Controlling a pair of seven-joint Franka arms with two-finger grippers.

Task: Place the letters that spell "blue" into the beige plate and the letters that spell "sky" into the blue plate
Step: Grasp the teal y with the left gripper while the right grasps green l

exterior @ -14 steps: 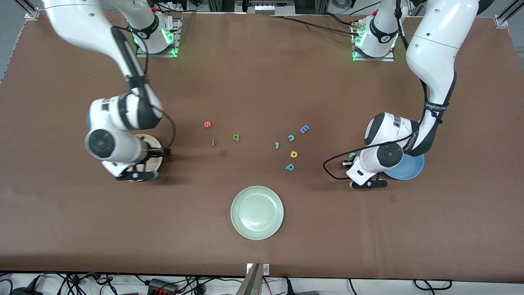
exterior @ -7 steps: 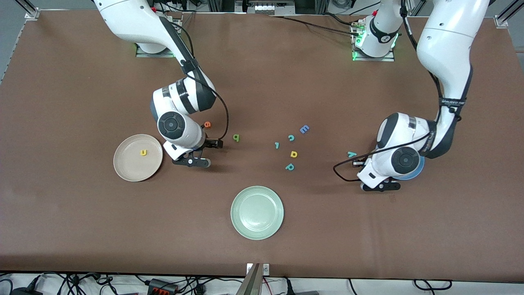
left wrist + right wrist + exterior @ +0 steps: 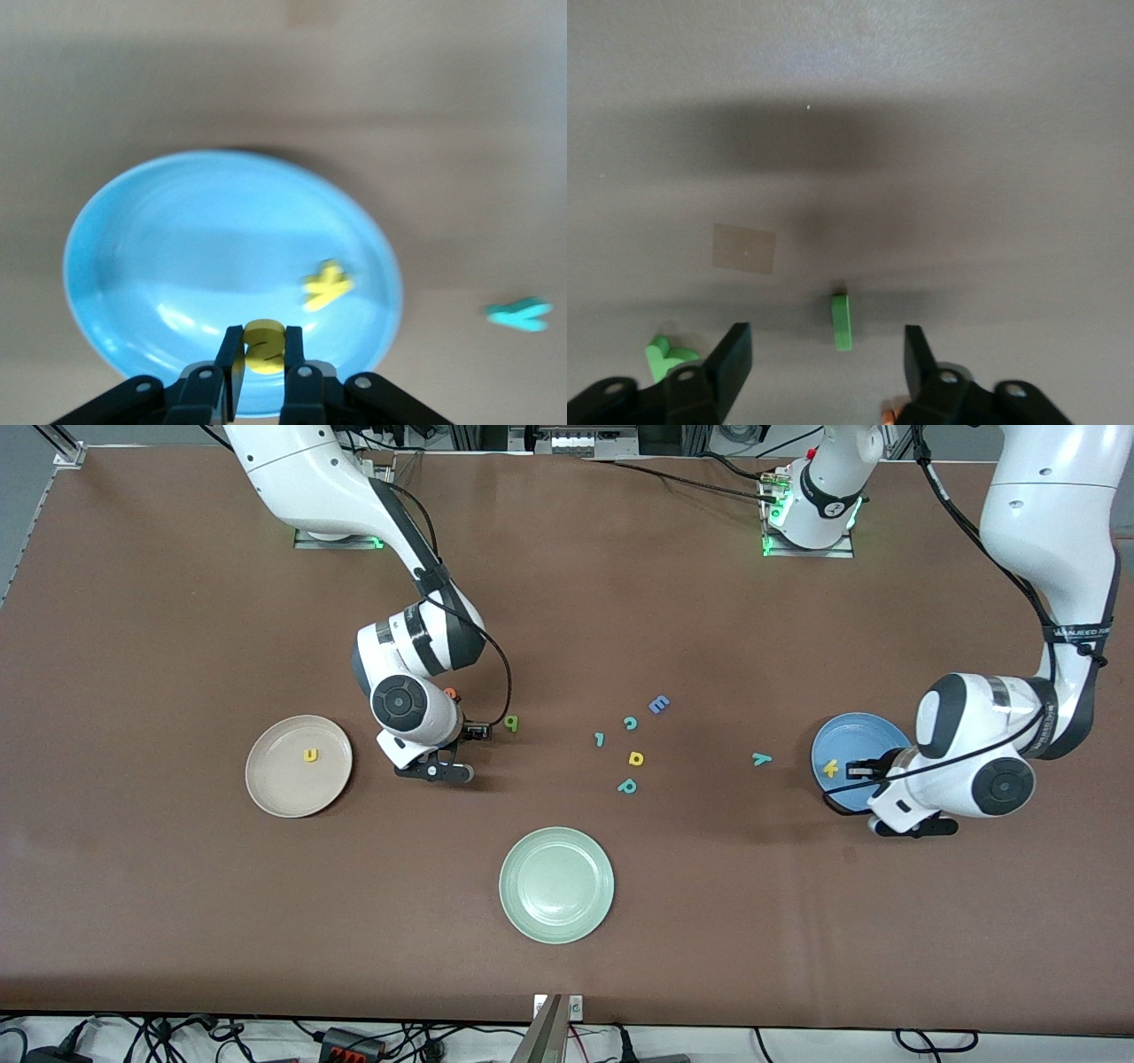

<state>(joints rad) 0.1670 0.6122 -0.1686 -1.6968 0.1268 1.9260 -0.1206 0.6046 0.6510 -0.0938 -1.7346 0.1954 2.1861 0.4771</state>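
Yellow s [image 3: 263, 344] is clamped in the left gripper [image 3: 263, 354], lower centre, over the blue plate [image 3: 151, 266]: release next; the right gripper [image 3: 828, 354], fingers apart, straddles the l [image 3: 842, 320]

A wide brown matte-covered table [image 3: 620, 602] fills the front view, evenly lit from above, with soft shadows pooling on it. Grey floor shows at the upper corners, where silver aluminium frame posts [image 3: 58, 444] stand. Along the nearest edge, a tangle of black cables [image 3: 372, 1041] lies on pale flooring, and a grey metal bracket [image 3: 549, 1027] pokes up at centre.
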